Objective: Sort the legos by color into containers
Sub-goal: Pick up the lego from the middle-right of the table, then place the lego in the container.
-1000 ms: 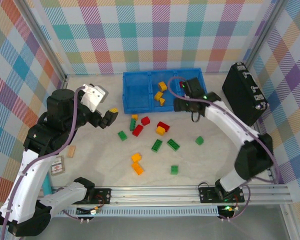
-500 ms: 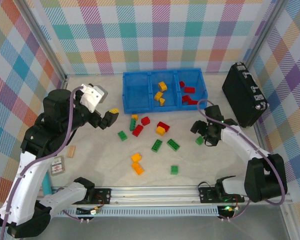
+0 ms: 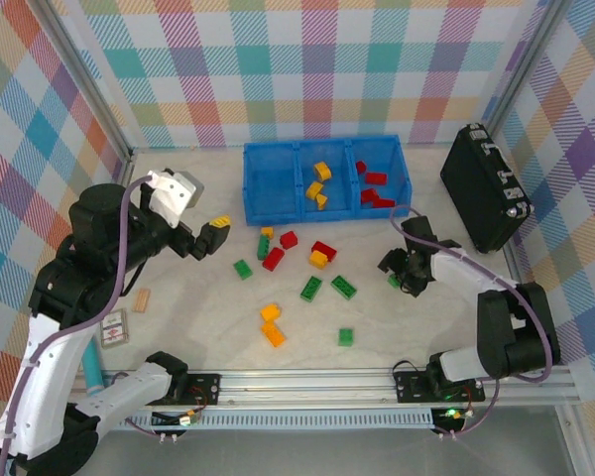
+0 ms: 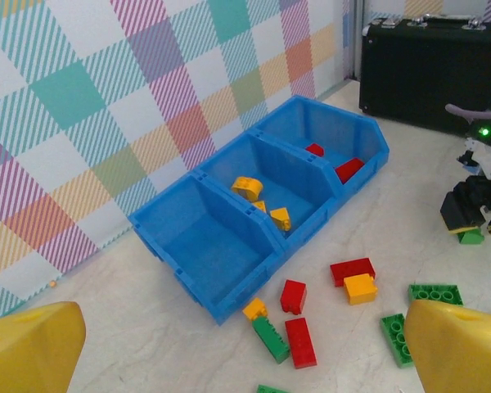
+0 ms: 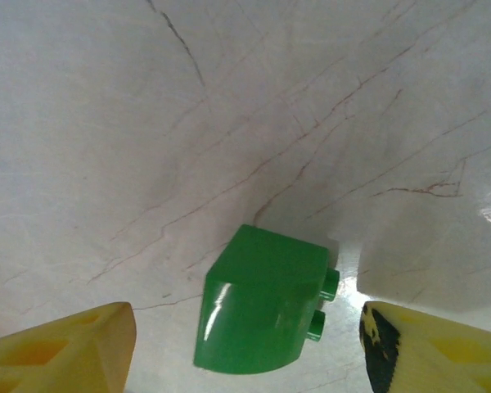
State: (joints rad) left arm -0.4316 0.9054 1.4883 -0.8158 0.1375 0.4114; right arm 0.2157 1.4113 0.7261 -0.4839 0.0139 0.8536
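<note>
The blue tray (image 3: 273, 183) (image 4: 213, 246) stands at the back; its left compartment is bare, the middle one holds yellow bricks (image 3: 319, 183) and the right one red bricks (image 3: 375, 188). My right gripper (image 3: 402, 274) (image 5: 245, 352) is open and low over the table. A small green brick (image 5: 262, 301) (image 3: 395, 282) lies between its yellow fingers, untouched. My left gripper (image 3: 213, 235) (image 4: 245, 352) hangs open above the table left of the tray, holding nothing. Several red (image 3: 273, 259), green (image 3: 343, 287) and orange (image 3: 274, 334) bricks lie scattered mid-table.
A black hard case (image 3: 486, 188) (image 4: 430, 70) leans at the right wall. A tan wooden block (image 3: 141, 299) and a printed card (image 3: 114, 329) lie at the left. Checked walls enclose the table, and a metal rail (image 3: 307, 382) runs along the front.
My right arm has swung from the tray's right compartment down to the table at the right and now straddles the green brick. The left gripper has drifted slightly left.
</note>
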